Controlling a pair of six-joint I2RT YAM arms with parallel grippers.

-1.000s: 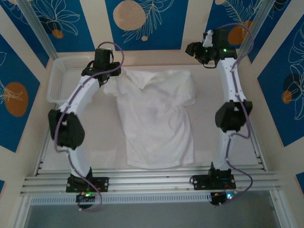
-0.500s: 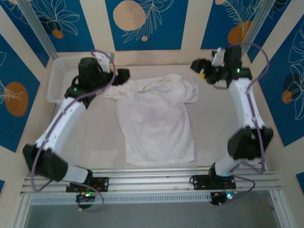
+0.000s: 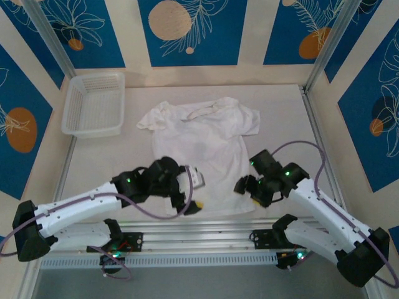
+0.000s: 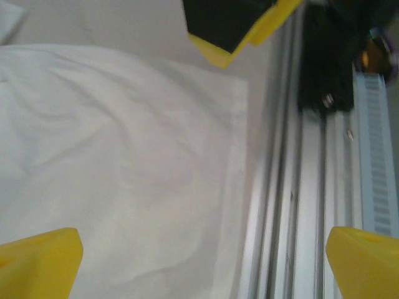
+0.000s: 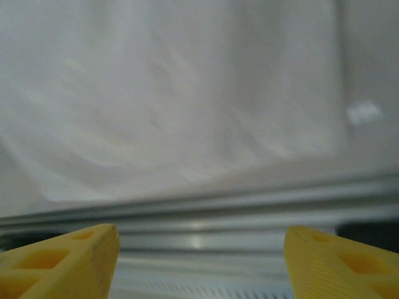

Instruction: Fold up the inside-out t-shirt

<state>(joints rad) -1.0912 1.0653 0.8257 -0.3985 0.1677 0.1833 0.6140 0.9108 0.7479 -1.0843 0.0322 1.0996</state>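
Note:
The inside-out t-shirt [image 3: 202, 149] lies spread on the table, collar at the far end and hem towards the arms. My left gripper [image 3: 193, 194] hovers open over the hem's left corner. My right gripper [image 3: 245, 188] is open at the hem's right corner. In the left wrist view the white cloth [image 4: 124, 156] spreads under the open left gripper [image 4: 202, 265], its hem edge running along the rails, and a yellow finger of the other gripper [image 4: 243, 31] shows at the top. In the right wrist view the shirt [image 5: 187, 93] lies ahead of the partly open right gripper [image 5: 199, 261].
A white mesh basket [image 3: 92, 132] stands at the far left of the table. Aluminium rails [image 3: 206, 235] run along the near edge just below the hem, also seen as rails [image 4: 299, 205] in the left wrist view. Bare table [image 3: 287, 131] lies right of the shirt.
Both arms have swung from the far end by the sleeves and collar down to the near edge at the hem. The shirt's far end has settled but is still rucked.

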